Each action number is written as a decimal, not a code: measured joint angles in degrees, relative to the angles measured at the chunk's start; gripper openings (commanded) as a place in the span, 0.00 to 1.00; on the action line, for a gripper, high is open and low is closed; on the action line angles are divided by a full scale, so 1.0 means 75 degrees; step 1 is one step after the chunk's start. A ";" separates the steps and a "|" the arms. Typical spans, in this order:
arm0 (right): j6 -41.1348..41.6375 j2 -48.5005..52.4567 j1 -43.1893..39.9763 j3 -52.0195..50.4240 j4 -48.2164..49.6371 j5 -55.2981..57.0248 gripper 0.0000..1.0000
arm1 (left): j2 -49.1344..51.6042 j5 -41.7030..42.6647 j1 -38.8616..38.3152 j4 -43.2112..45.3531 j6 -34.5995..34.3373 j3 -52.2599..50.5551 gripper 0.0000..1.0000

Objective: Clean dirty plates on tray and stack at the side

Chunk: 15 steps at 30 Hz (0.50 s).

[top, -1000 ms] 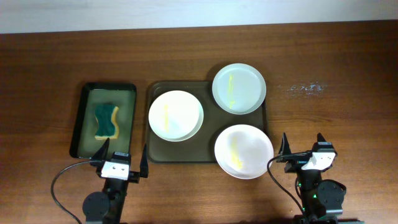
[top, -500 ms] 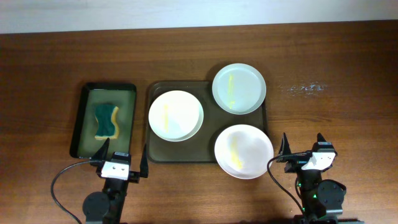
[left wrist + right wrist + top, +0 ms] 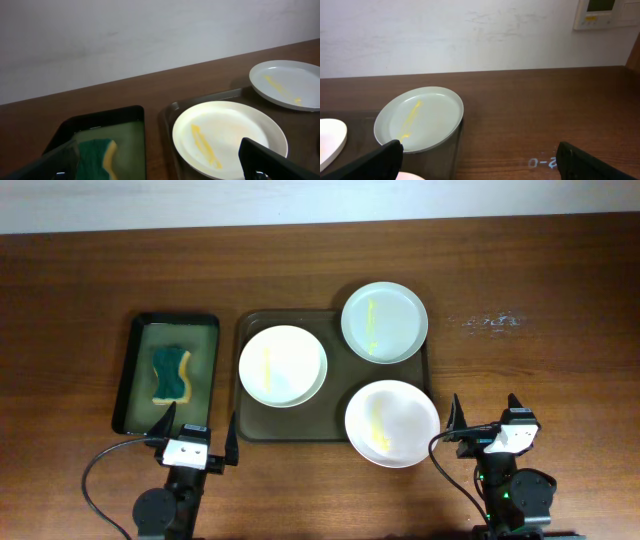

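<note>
My left tool (image 3: 198, 432) hangs over the wooden counter (image 3: 80, 290), jaws spread wide and empty. Just ahead of it lies the dark tray (image 3: 300, 428), round-cornered with a raised rim, carrying a glossy white plate (image 3: 283, 366) streaked yellow. My right tool (image 3: 487, 420) is equally wide and holds nothing. A smeared third plate (image 3: 391, 423) sits just to its left, overhanging the tray's near edge, and a pale mint plate (image 3: 384, 322) lies farther ahead-left. Ahead-left of the left tool, a black tray (image 3: 128, 380) holds a green-yellow sponge (image 3: 171, 375).
</note>
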 measured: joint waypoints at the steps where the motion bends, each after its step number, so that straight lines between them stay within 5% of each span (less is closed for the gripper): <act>1: -0.0003 0.0000 0.0000 0.0000 0.0000 -0.0003 0.98 | 0.0000 0.0000 0.0000 0.0000 0.0000 0.0000 0.99; 15: 0.0000 0.0000 0.0000 0.0000 -0.0003 -0.0029 0.98 | 0.0119 0.0000 0.0000 0.0000 0.0000 0.0000 0.99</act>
